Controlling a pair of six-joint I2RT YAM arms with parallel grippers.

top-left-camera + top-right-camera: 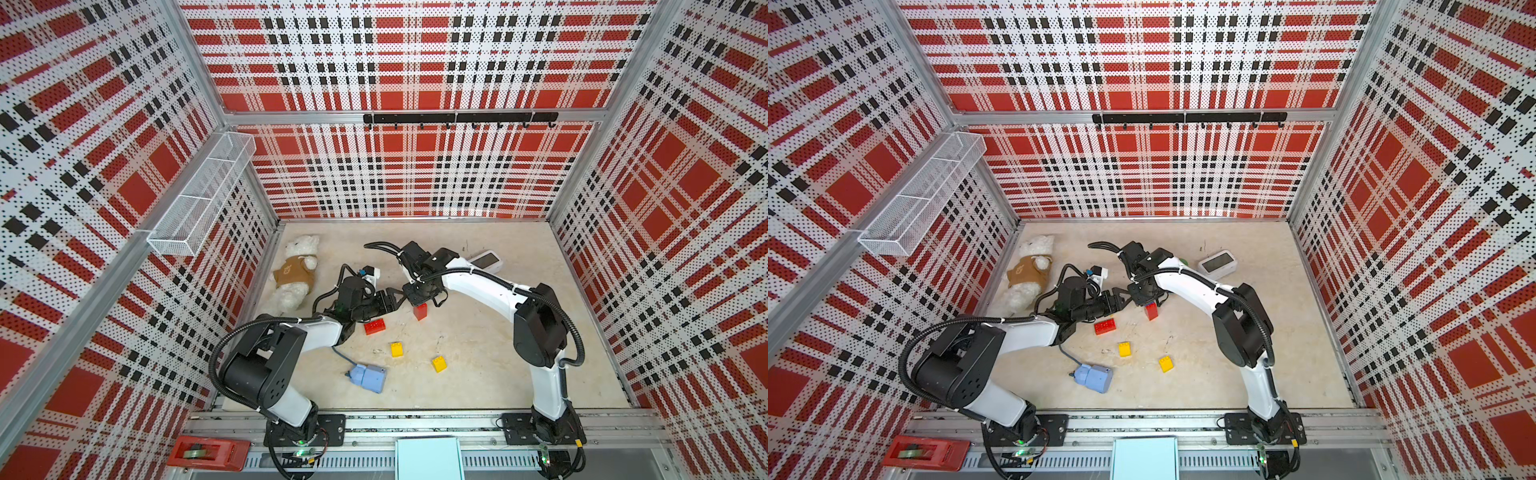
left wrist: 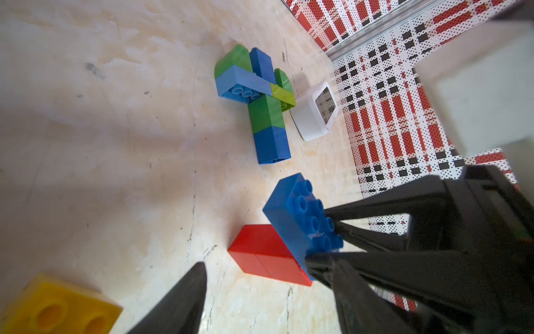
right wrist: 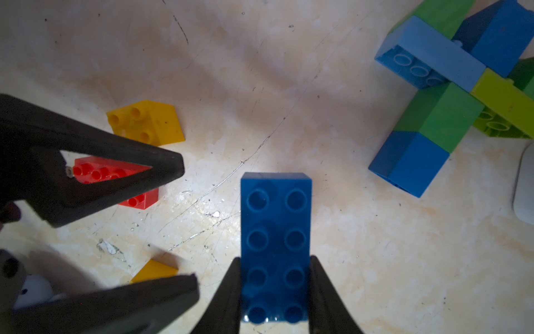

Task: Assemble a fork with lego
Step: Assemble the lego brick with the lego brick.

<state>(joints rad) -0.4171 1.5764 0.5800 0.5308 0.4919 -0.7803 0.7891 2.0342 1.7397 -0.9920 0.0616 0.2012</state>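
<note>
jaws of the right gripper [image 3: 276, 260] are clamped on the sides of a blue oblong brick [image 3: 276, 214], studs up, which is held over a red two-brick stack [image 2: 267, 256]; whether it is seated cannot be told. the left gripper [image 3: 189, 222] is spread wide and empty just beside it. the step is judged to be joining blue to red: a square press down is called for, with the stack steadied by the left jaws. a part-built fork [image 2: 265, 112] lies near a white display unit [image 2: 310, 121]. no brand or writing can be read.
</note>
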